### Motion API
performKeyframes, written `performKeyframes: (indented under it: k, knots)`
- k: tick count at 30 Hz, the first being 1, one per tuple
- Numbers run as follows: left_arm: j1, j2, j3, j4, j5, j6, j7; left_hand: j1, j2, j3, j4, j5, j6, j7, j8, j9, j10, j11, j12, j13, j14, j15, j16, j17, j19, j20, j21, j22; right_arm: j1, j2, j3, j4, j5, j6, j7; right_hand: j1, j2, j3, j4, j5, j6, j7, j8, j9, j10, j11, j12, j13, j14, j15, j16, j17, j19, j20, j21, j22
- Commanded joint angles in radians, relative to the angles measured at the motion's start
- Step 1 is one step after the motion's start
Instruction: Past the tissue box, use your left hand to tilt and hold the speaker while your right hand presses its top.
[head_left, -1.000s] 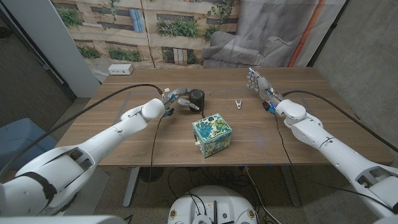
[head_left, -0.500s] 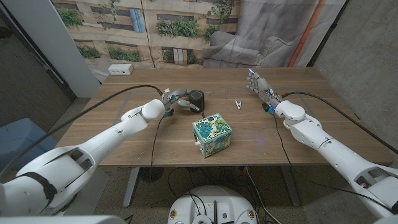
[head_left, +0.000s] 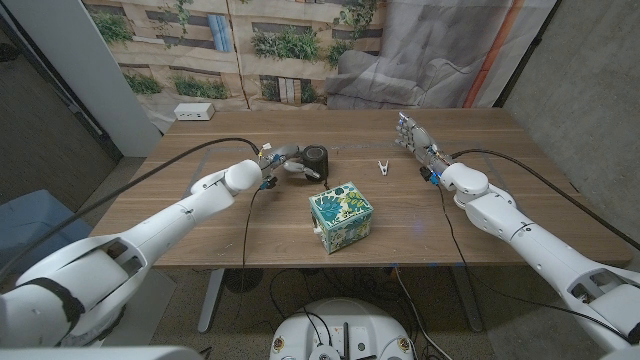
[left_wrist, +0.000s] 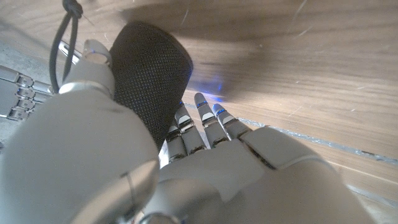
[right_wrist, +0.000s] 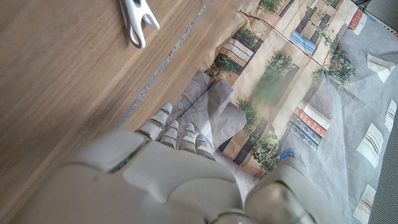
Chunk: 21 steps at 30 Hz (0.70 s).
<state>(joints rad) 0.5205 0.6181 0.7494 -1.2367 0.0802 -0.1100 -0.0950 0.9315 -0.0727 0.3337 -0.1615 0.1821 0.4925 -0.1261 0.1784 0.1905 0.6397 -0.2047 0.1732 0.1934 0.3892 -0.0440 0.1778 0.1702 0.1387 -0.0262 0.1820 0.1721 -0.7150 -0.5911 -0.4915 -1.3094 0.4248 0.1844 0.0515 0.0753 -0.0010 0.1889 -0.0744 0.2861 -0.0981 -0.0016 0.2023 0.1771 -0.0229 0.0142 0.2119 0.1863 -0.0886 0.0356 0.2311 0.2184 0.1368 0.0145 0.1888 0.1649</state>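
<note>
The small black mesh speaker (head_left: 316, 157) stands past the tissue box (head_left: 340, 216), tipped a little. My left hand (head_left: 291, 158) grips it from its left side. In the left wrist view the thumb and fingers (left_wrist: 205, 118) wrap around the speaker (left_wrist: 151, 74), which leans over the wood. My right hand (head_left: 417, 137) hovers over the right half of the table with fingers straight and apart, holding nothing, well away from the speaker. Seen from the right wrist, that hand (right_wrist: 168, 155) has nothing in it.
A white clothes peg (head_left: 382, 167) lies between the speaker and my right hand, also the peg (right_wrist: 138, 20) in the right wrist view. A white power strip (head_left: 194, 112) sits at the far left corner. A black cable (head_left: 248, 215) runs across the table by my left arm.
The speaker has tipped slightly in my left hand. My right hand has sunk a little.
</note>
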Motion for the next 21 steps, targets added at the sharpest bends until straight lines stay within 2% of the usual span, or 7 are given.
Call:
performKeyframes:
  k: [1, 5, 7, 10, 15, 18, 21]
  knots:
    - [0.005, 0.027, -0.007, -0.031, -0.008, 0.028, -0.029, -0.095, 0.079, -0.013, 0.003, 0.003, -0.021, -0.035, 0.001, -0.001, -0.067, 0.001, 0.001, 0.004, -0.036, -0.105, -0.004, 0.002, -0.029, -0.002, 0.000, 0.000, 0.003, 0.002, -0.004, 0.000, -0.002, -0.006, -0.001, 0.003, 0.003, 0.000, 0.001, 0.004, 0.005, 0.000, -0.002, 0.001, 0.007, 0.005, -0.002, 0.003, 0.006, 0.003, -0.001, 0.003, 0.007, 0.001, 0.002, 0.002]
    - [0.003, 0.033, -0.011, -0.037, -0.010, 0.033, -0.033, -0.110, 0.075, -0.020, 0.004, 0.004, -0.071, -0.029, 0.003, -0.002, -0.132, 0.014, 0.001, 0.003, -0.075, -0.089, -0.005, 0.002, -0.054, 0.002, -0.001, -0.001, 0.002, 0.001, -0.005, -0.002, -0.008, -0.006, -0.008, 0.003, 0.004, 0.000, 0.001, 0.004, 0.005, -0.001, -0.003, 0.001, 0.007, 0.006, -0.002, 0.003, 0.007, 0.006, -0.002, 0.003, 0.009, 0.006, 0.002, 0.002]
    - [0.003, 0.036, -0.010, -0.041, -0.002, 0.035, -0.028, -0.117, 0.073, -0.023, 0.006, 0.003, -0.070, -0.023, 0.007, -0.002, -0.137, 0.015, 0.005, 0.003, -0.079, -0.086, -0.003, 0.002, -0.063, 0.005, -0.003, -0.001, 0.000, 0.001, -0.005, -0.002, -0.008, -0.006, -0.009, 0.003, 0.005, 0.000, 0.000, 0.005, 0.005, -0.001, -0.003, 0.001, 0.007, 0.006, -0.003, 0.003, 0.007, 0.007, -0.002, 0.003, 0.009, 0.006, 0.002, 0.002]
    - [-0.002, 0.038, -0.009, -0.040, -0.004, 0.036, -0.042, -0.122, 0.070, -0.026, 0.006, 0.003, -0.063, -0.026, 0.013, -0.003, -0.143, 0.013, 0.007, 0.003, -0.088, -0.088, -0.004, 0.002, -0.072, 0.002, -0.003, -0.001, -0.005, 0.000, -0.004, -0.008, -0.007, -0.009, -0.014, 0.003, 0.005, 0.000, 0.000, 0.005, 0.003, -0.004, -0.004, 0.001, 0.007, 0.005, -0.003, 0.003, 0.006, 0.007, -0.002, 0.003, 0.009, 0.008, 0.001, 0.002]
    - [-0.006, 0.040, -0.011, -0.040, -0.015, 0.034, -0.060, -0.150, 0.064, -0.035, 0.010, 0.002, -0.119, -0.015, 0.005, -0.004, -0.216, 0.039, 0.002, 0.002, -0.146, -0.062, -0.008, 0.002, -0.104, 0.010, -0.003, -0.001, -0.014, -0.003, -0.002, -0.011, -0.008, 0.002, -0.015, 0.002, 0.004, -0.001, 0.000, 0.005, -0.001, -0.007, -0.007, 0.001, 0.006, 0.006, -0.004, 0.003, 0.005, 0.008, -0.003, 0.003, 0.009, 0.010, 0.001, 0.002]
    - [-0.008, 0.039, -0.011, -0.039, -0.017, 0.033, -0.065, -0.169, 0.064, -0.039, 0.010, 0.003, -0.182, 0.000, 0.001, -0.006, -0.278, 0.075, 0.005, 0.002, -0.199, -0.036, -0.006, 0.003, -0.138, 0.022, -0.003, -0.001, -0.017, -0.002, -0.001, -0.011, -0.006, 0.006, -0.015, 0.000, 0.002, -0.003, 0.000, 0.004, -0.003, -0.010, -0.008, 0.001, 0.005, 0.009, -0.005, 0.003, 0.003, 0.006, -0.005, 0.003, 0.009, 0.008, 0.001, 0.002]
    - [-0.011, 0.038, -0.011, -0.037, -0.024, 0.027, -0.077, -0.177, 0.062, -0.041, 0.010, 0.002, -0.199, 0.002, 0.001, -0.006, -0.294, 0.078, 0.005, 0.001, -0.217, -0.026, -0.007, 0.002, -0.146, 0.024, -0.002, -0.001, -0.019, -0.003, -0.001, -0.014, -0.006, 0.005, -0.014, -0.001, 0.000, -0.005, 0.000, 0.004, -0.006, -0.012, -0.010, 0.001, 0.004, 0.011, -0.006, 0.003, 0.001, 0.004, -0.006, 0.003, 0.009, 0.005, 0.000, 0.002]
